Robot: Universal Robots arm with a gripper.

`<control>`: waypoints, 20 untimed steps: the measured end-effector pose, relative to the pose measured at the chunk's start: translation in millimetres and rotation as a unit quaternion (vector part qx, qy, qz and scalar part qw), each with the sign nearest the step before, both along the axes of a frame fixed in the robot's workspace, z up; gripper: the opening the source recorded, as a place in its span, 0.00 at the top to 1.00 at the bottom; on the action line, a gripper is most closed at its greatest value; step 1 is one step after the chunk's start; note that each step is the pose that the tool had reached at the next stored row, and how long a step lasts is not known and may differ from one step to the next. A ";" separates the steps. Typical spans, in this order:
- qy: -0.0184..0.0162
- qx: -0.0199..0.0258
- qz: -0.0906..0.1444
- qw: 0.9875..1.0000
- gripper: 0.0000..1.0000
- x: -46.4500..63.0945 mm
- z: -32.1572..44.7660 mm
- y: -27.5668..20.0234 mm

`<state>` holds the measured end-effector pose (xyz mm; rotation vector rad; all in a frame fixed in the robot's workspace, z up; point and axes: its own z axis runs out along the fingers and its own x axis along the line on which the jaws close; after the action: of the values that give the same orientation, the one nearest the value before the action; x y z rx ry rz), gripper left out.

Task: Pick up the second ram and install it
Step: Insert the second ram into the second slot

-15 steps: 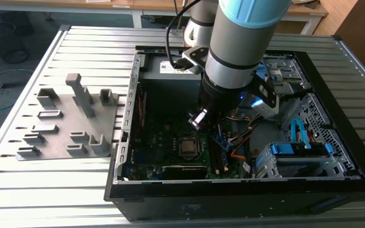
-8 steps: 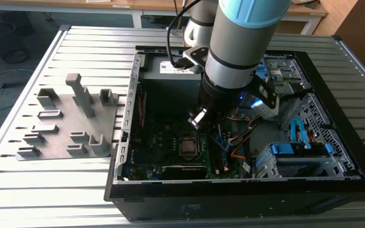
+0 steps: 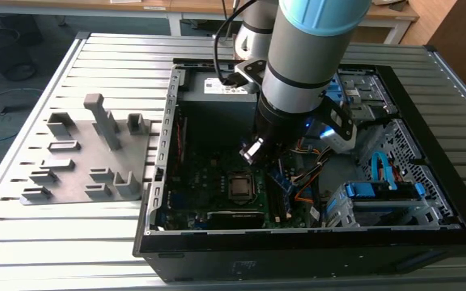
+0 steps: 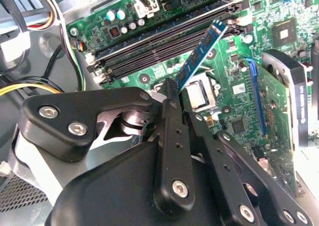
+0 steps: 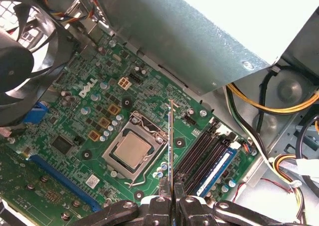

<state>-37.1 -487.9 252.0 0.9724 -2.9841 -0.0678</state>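
In the exterior view, the silver and light blue robot arm (image 3: 306, 60) reaches down into the open black computer case (image 3: 298, 245), which lies on the slatted metal desk (image 3: 55, 254). Its black end effector (image 3: 255, 153) hangs over the middle of the green motherboard (image 3: 209, 182). The end effector is closed on the second ram (image 4: 199, 56) (image 5: 171, 136), a long, narrow, flat blue-green memory stick with black chips. In both wrist views its two fingers (image 4: 169, 136) (image 5: 162, 193) press the flat sides of one end, and the rest of the stick stands out free past the fingertips. In the second wrist view the stick is tilted and its free end is over the row of long dark memory slots (image 4: 164, 39), but I cannot tell if it touches them. In the first wrist view the stick shows edge-on as a thin line, between the square silver processor socket (image 5: 132, 149) and the memory slots. In the exterior view a grey plastic fixture plate (image 3: 71, 176) lies flat on the desk at nine o'clock of the case, just beside its wall.
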 end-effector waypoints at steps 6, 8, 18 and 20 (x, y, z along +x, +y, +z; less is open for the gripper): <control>0.000 0.000 -0.011 1.000 0.86 0.0 0.0 0.0; 0.000 0.000 -0.014 1.000 0.86 0.0 0.0 0.0; 0.000 -0.001 -0.045 0.999 0.86 0.0 0.0 0.0; 0.000 -0.002 -0.051 0.999 0.86 0.0 0.0 0.0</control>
<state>-37.1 -487.9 251.9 0.8186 -3.0313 -0.0632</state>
